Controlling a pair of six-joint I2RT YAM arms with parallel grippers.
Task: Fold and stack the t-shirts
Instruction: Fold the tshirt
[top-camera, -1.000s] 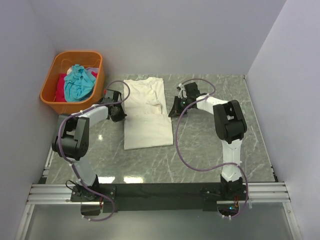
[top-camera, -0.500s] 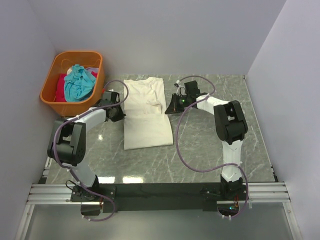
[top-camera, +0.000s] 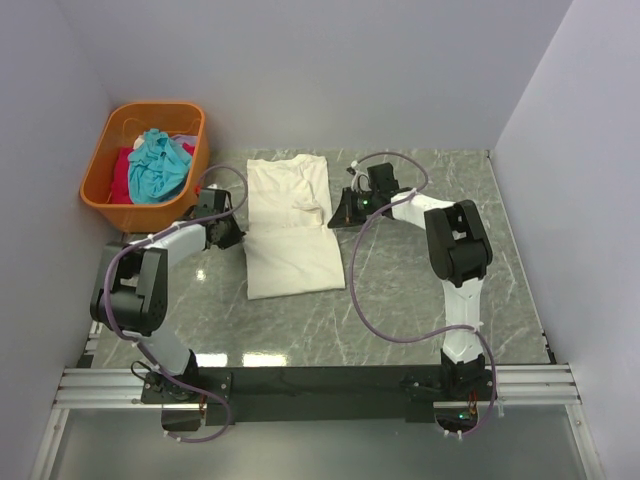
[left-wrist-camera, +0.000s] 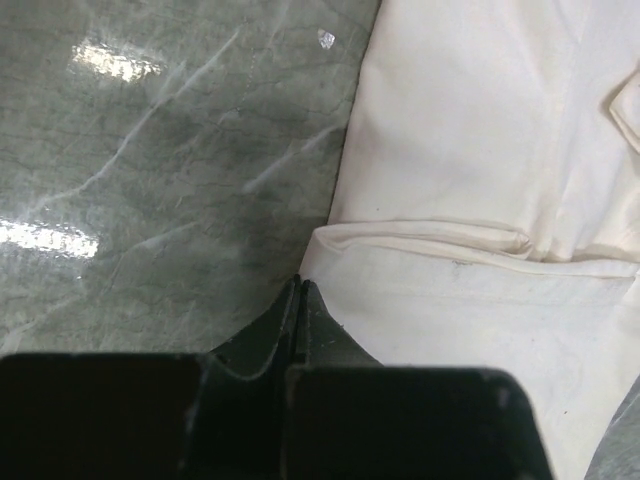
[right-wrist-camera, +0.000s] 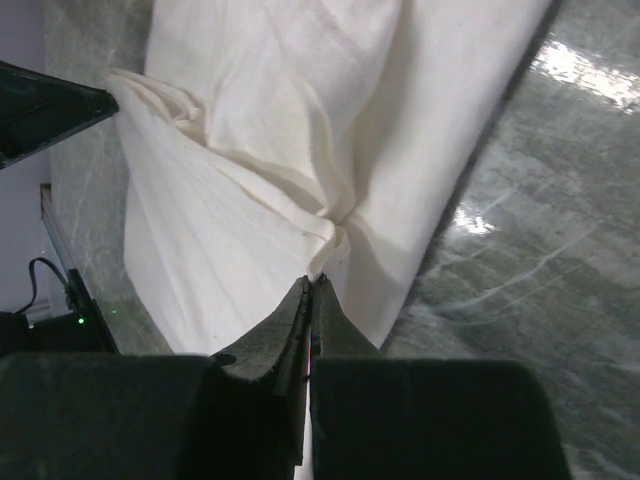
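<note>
The large cream t-shirt (top-camera: 292, 228) lies flat on the table's middle, with a sleeve fold across its upper half. It also shows in the left wrist view (left-wrist-camera: 480, 180) and the right wrist view (right-wrist-camera: 250, 150). My left gripper (top-camera: 238, 236) is shut, its tips (left-wrist-camera: 300, 283) at the shirt's left edge by the fold corner, with the cloth's edge pinched between them. My right gripper (top-camera: 335, 220) is shut at the shirt's right edge, its tips (right-wrist-camera: 312, 280) pinching a bunched pleat of cream cloth. A teal t-shirt (top-camera: 155, 165) and a red one (top-camera: 122, 178) lie crumpled in the basket.
The orange plastic basket (top-camera: 100, 192) stands at the far left corner, just behind my left arm. Purple cables loop off both arms. Grey walls close in the back and both sides of the marble table (top-camera: 420, 290).
My left gripper has drawn a little to the left, still at the shirt's left edge. My right gripper has shifted slightly left and farther back at the right edge.
</note>
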